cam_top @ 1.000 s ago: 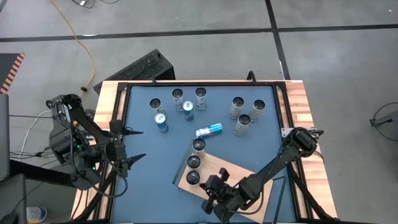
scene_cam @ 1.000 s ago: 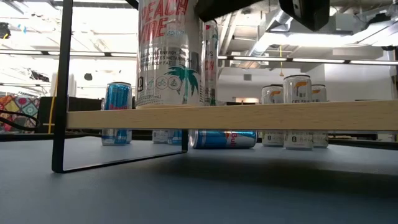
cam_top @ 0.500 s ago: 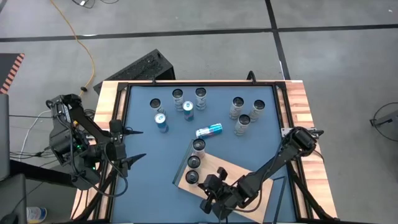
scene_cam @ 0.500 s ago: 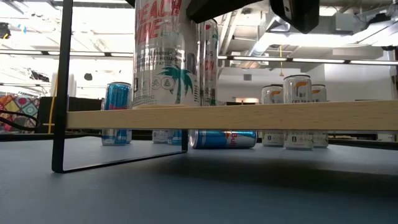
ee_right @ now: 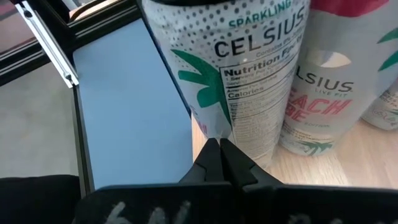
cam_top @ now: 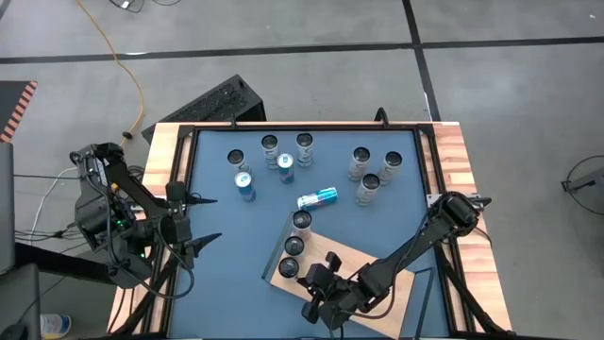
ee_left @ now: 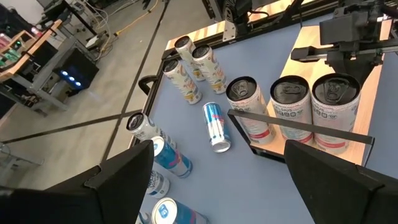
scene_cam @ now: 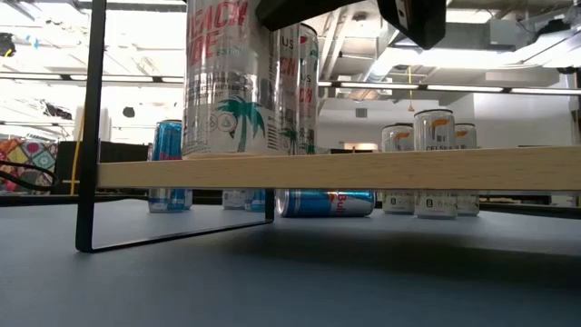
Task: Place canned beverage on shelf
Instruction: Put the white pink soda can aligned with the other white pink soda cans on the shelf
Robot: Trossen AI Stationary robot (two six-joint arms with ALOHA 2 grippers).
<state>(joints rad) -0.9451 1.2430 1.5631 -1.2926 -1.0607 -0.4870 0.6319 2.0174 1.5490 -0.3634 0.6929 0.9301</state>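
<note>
Shelf [cam_top: 377,267] edge: three cans [cam_top: 289,268], right gripper [cam_top: 310,280] touching.

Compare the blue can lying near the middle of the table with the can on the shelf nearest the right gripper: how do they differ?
The blue can lies on its side on the table; the nearest shelf can stands upright on the shelf. The blue can is blue and silver; the shelf can is white with a green palm and Celsius lettering. The shut right gripper sits at the shelf can; the blue one lies apart from both grippers. Both are slim cans.
</note>
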